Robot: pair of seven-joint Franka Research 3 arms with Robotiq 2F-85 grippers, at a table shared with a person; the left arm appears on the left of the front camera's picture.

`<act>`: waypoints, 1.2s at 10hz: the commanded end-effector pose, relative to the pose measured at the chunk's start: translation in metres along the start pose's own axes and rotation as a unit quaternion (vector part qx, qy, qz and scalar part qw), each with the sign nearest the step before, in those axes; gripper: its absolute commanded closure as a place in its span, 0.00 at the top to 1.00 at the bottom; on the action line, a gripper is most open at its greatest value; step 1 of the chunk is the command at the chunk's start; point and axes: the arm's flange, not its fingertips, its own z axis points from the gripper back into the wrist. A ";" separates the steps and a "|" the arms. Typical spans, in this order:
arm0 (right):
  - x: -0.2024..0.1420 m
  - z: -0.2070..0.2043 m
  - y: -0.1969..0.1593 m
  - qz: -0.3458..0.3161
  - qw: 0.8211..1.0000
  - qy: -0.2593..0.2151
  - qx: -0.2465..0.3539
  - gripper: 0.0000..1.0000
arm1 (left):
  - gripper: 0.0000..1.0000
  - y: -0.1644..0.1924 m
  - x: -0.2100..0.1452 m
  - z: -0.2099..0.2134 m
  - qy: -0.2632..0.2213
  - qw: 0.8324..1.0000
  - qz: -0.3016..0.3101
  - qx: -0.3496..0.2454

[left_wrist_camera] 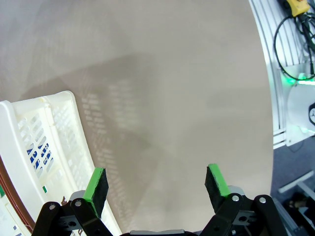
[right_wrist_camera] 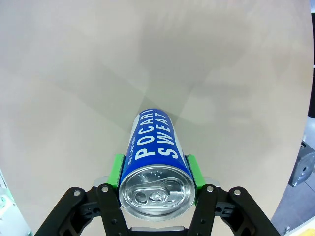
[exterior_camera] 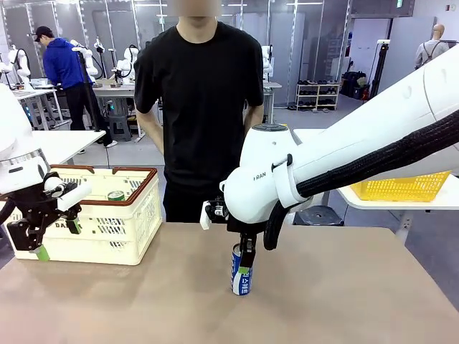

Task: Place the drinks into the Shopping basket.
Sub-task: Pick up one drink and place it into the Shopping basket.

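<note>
A: Tan table (exterior_camera: 344, 301), centre frame: right gripper (exterior_camera: 244, 266) clamped on upright blue can (exterior_camera: 241, 272), about to let go.
B: Left gripper (exterior_camera: 50, 236) spread wide, holding nothing, beside Shopping basket (exterior_camera: 107, 236) at left; green can (exterior_camera: 115, 195) inside.

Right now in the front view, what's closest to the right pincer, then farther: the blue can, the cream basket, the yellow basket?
1. Blue can: held in the right pincer, mid-table.
2. Yellow basket: behind, on a side table to the right.
3. Cream basket: far left of the table.
</note>
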 end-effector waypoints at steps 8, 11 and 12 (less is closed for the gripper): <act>-0.006 0.015 -0.011 0.019 1.000 0.000 -0.002 1.00 | 1.00 -0.001 0.002 0.001 0.007 1.000 0.006 -0.006; -0.027 0.026 -0.016 0.013 1.000 0.017 0.005 1.00 | 1.00 -0.001 0.002 0.001 0.007 1.000 0.006 -0.006; -0.040 0.032 -0.019 0.005 1.000 0.009 -0.001 1.00 | 1.00 -0.001 0.002 0.001 0.007 1.000 0.006 -0.006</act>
